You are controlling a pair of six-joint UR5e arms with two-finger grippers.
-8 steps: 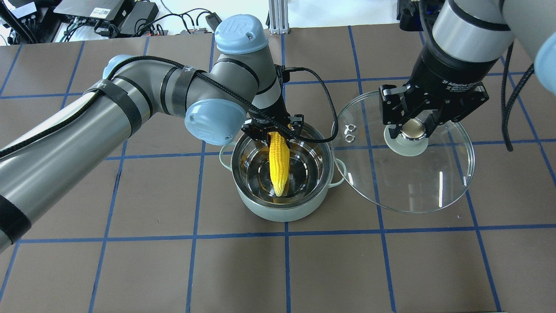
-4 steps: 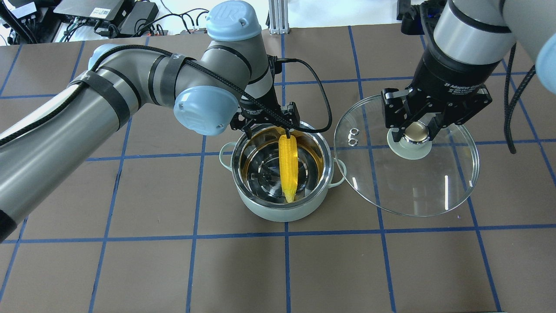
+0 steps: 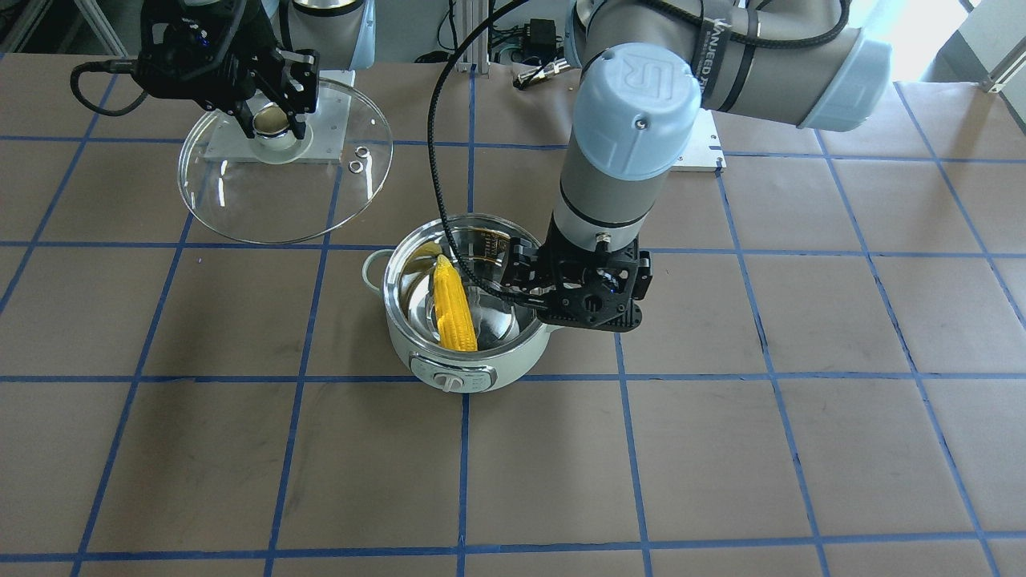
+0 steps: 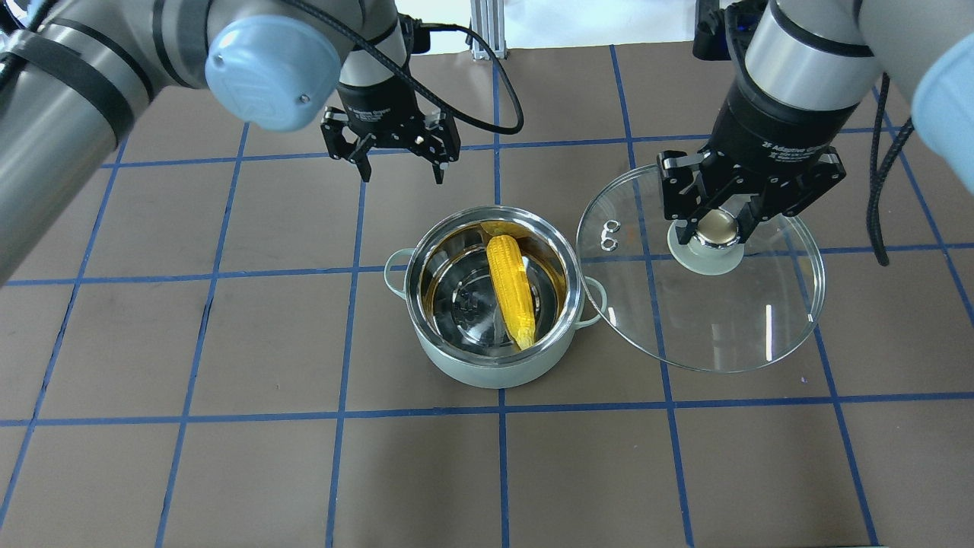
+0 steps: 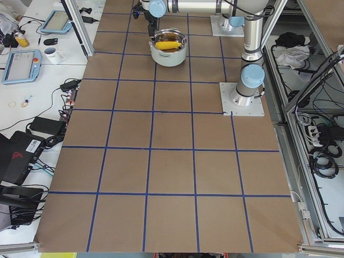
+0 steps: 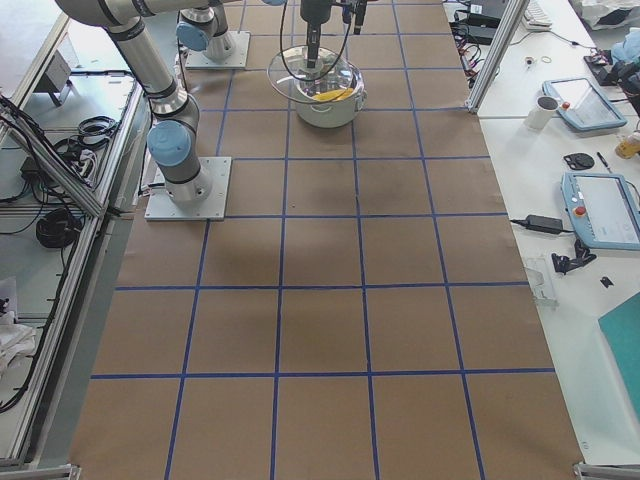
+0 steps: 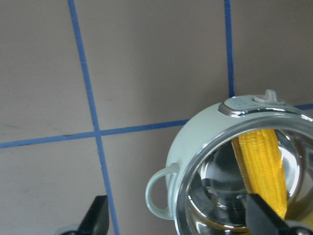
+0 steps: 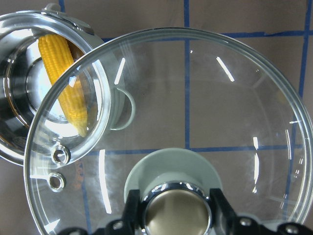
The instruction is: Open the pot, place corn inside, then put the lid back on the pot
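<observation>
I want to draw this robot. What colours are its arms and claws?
The left arm and right arm are round silver-grey tubes with pale blue caps at the joints. Black straps tie a black cable to the left arm. The left gripper and right gripper are black, two-fingered; the right one bears white lettering.

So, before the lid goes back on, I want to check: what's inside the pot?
One yellow corn cob lies inside the pot, slanting across its steel bowl. Around it only bare, reflective metal shows. The strip of floor directly under the cob is covered.
</observation>
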